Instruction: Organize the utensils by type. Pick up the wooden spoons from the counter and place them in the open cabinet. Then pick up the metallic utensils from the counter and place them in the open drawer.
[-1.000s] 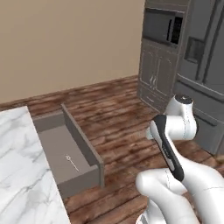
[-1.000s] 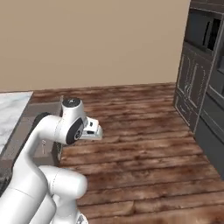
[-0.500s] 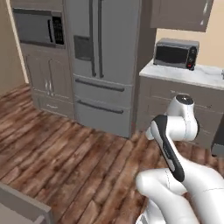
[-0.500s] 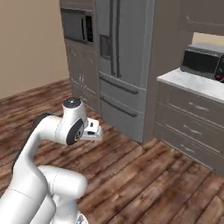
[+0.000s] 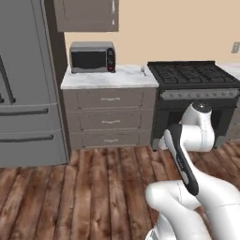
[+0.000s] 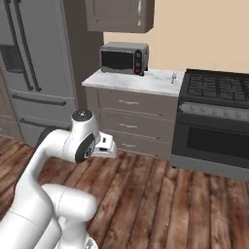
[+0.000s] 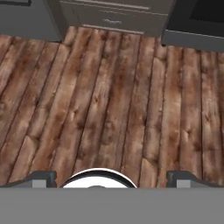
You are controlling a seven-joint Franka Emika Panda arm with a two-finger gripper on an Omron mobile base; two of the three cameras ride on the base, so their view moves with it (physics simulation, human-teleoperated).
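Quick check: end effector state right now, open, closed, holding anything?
End effector: open, fingertips spread wide over the wooden floor, nothing held between them.

base views share microwave (image 5: 92, 56) counter, hand view faces floor (image 7: 113, 100)

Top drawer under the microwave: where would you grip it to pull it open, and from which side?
Grip the drawer by the small handle centred on its front, coming straight from the front: it looks like a horizontal bar, so close the jaws above and below it.
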